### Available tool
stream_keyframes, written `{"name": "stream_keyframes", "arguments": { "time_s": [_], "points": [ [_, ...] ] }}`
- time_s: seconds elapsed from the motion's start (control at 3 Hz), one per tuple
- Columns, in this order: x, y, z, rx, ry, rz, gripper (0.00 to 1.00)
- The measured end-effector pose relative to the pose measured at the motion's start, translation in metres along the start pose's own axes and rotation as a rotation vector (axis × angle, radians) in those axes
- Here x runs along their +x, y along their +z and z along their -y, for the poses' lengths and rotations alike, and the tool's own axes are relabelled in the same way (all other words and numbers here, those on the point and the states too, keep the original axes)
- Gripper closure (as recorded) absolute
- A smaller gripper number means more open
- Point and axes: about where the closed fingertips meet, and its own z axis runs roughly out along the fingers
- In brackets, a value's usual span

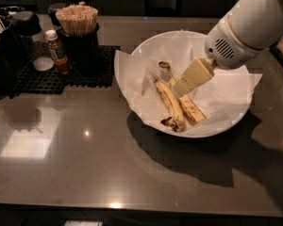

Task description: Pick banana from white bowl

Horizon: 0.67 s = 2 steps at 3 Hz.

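Note:
The white bowl (146, 44) stands right of centre on the dark counter, lined with crinkled white paper. Two bananas lie in it side by side. The banana (193, 110) is the right one, thick and speckled; its thin curled stem (166, 68) points to the back. The slimmer banana (169, 100) with a blackened front end lies to its left. My gripper (183, 85), cream-coloured, reaches down from the upper right and sits over the banana's upper half, hiding that part. The banana still lies on the paper.
A black mat (66, 74) at the back left holds a cup of wooden sticks (78, 22), a small brown bottle (58, 51) and dark containers (9, 41). My white arm (254, 18) hangs over the bowl's right side.

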Motion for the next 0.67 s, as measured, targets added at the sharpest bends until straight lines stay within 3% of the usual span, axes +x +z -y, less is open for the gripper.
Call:
{"name": "stream_keyframes", "arguments": {
  "time_s": [0.33,0.67],
  "points": [
    [-0.001,0.011,-0.010,-0.030,-0.044,-0.013,0.36],
    [0.006,0.022,-0.011,-0.046,-0.048,-0.039,0.36]
  ]
}}
